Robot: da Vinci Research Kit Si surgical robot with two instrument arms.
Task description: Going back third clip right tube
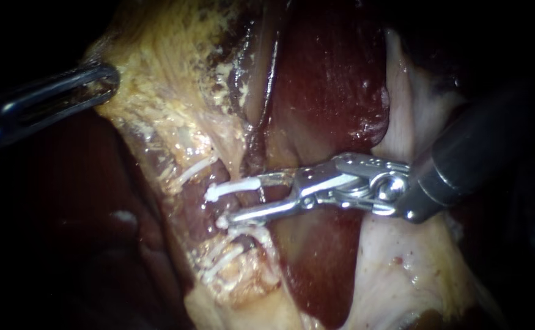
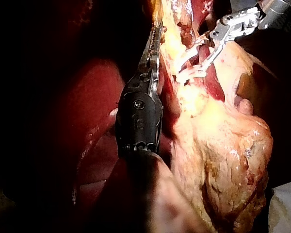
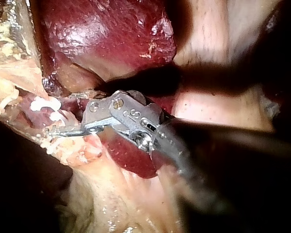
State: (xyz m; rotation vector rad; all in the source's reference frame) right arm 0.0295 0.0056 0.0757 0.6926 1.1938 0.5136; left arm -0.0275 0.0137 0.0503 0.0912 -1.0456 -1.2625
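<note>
My right instrument comes in from the right, its jaws open and spread on either side of a white clip. That clip lies across a reddish tube at the edge of the fatty tissue. More white clips sit on the same strand, one above and several below. My left instrument is at the upper left, its jaws shut on the yellowish gallbladder. The left wrist view shows its jaws lying along that tissue, with the right instrument beyond. In the right wrist view the open jaws reach toward the clips.
Dark red liver fills the middle, behind and under the right instrument. Pale membrane spreads below its wrist. The gallbladder's yellow bulk hangs beside the left instrument, with a white cloth corner past it.
</note>
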